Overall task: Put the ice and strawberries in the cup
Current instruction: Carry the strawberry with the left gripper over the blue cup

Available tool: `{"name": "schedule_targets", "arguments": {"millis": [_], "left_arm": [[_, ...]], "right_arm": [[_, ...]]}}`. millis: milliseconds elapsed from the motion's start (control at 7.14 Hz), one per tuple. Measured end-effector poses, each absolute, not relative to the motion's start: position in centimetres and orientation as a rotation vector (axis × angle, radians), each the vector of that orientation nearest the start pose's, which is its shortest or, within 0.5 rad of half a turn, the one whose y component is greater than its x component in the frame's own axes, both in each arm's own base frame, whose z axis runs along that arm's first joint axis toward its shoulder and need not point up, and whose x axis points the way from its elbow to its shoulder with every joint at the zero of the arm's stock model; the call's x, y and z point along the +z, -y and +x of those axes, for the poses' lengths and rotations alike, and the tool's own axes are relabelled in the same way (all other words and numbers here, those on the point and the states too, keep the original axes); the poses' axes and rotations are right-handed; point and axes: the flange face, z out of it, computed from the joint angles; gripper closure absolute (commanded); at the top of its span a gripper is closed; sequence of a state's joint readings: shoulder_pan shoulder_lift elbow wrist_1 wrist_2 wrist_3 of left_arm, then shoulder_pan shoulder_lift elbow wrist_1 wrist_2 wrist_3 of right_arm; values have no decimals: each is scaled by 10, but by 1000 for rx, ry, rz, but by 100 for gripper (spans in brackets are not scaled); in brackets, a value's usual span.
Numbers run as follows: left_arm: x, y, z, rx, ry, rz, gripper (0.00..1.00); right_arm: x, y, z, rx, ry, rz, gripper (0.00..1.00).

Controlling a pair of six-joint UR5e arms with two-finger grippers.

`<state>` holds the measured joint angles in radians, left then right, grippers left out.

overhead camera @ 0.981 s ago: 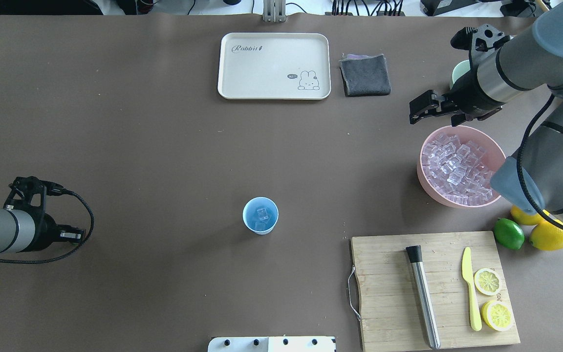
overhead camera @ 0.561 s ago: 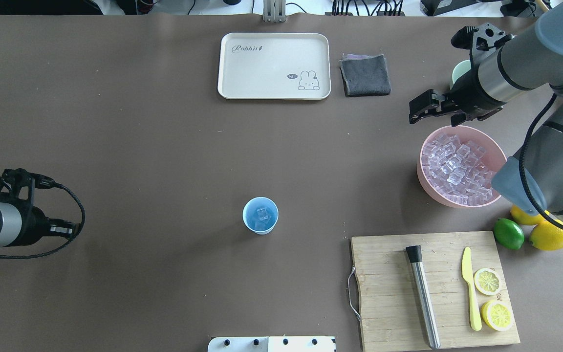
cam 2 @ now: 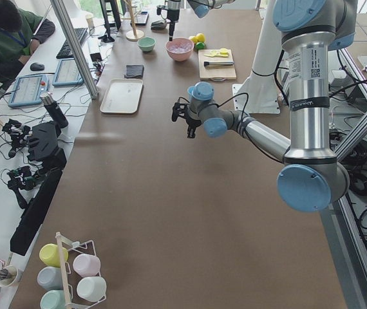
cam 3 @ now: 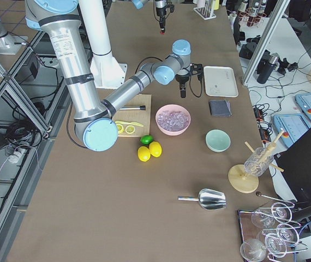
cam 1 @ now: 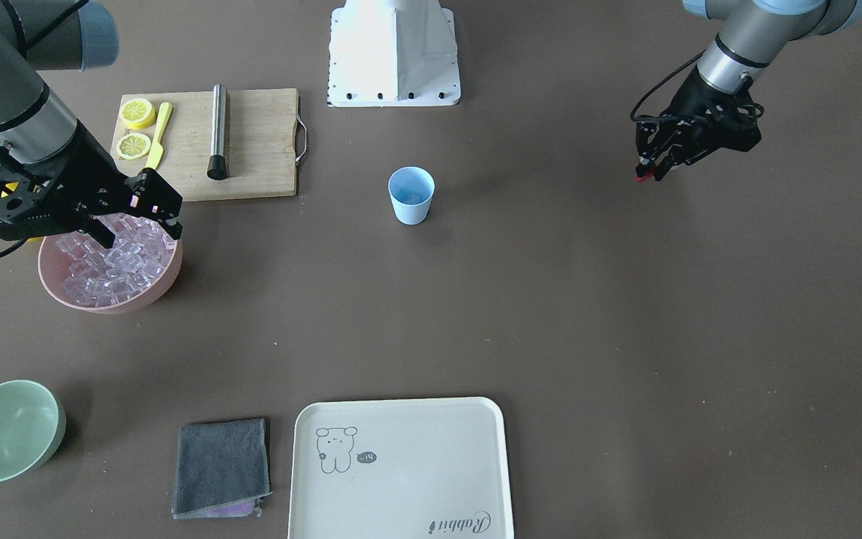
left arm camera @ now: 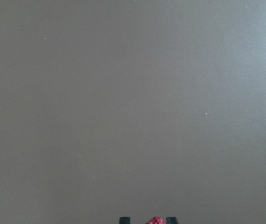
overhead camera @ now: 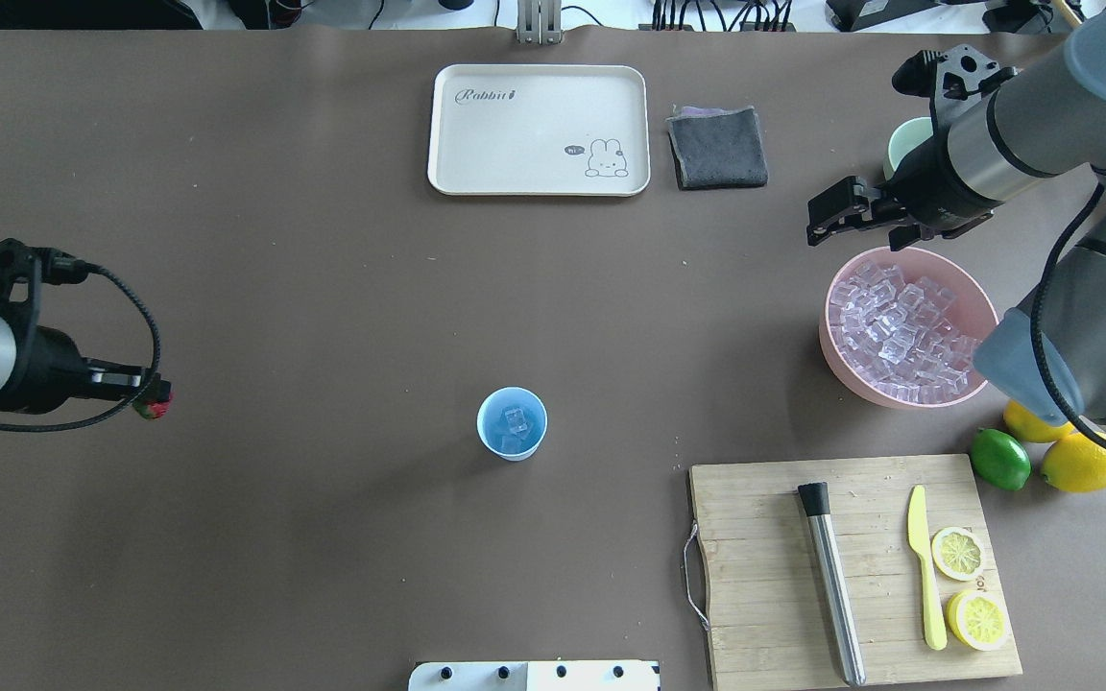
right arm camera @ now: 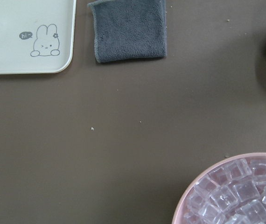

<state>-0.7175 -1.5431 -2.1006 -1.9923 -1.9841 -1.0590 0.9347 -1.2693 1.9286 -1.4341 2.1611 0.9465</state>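
Front-facing view: left tool (cam 1: 644,174) clamped on the strawberry (cam 1: 639,179), held above the table (cam 1: 551,299), well apart from the cup (cam 1: 411,196); right tool (cam 1: 139,224) spread open, empty, over the pink bowl (cam 1: 139,299) of ice (cam 1: 113,266). Overhead view: some ice inside the cup. Left wrist view: strawberry pinched between both fingertips.

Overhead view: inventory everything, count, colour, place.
cup: one, light blue, centre
ice: many, clear, pink bowl, cup
pink bowl: one, right
strawberry: one, red, left
tray: one, cream, far centre
cloth: one, grey, beside tray
green bowl: one, far right
board: one, wooden, near right
muddler: one, steel, board
knife: one, yellow, board
lemon halves: two, yellow, board
lemons: two, yellow, right
lime: one, green, beside lemons
left end effector: shut on strawberry
right end effector: open, by pink bowl
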Motion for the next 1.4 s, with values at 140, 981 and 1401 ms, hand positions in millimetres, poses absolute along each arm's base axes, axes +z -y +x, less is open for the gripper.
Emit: {"name": "schedule_targets", "arguments": {"millis": [140, 981, 1401], "left_arm": [[318, 386, 314, -39, -989, 179, 100], [150, 338, 506, -112, -1078, 116, 100], [156, 353, 534, -128, -1072, 156, 100]], "right_arm": [[315, 501, -273, 52, 939, 145, 0], [321, 500, -272, 54, 933, 137, 0], [324, 500, -274, 49, 929, 136, 0]]}}
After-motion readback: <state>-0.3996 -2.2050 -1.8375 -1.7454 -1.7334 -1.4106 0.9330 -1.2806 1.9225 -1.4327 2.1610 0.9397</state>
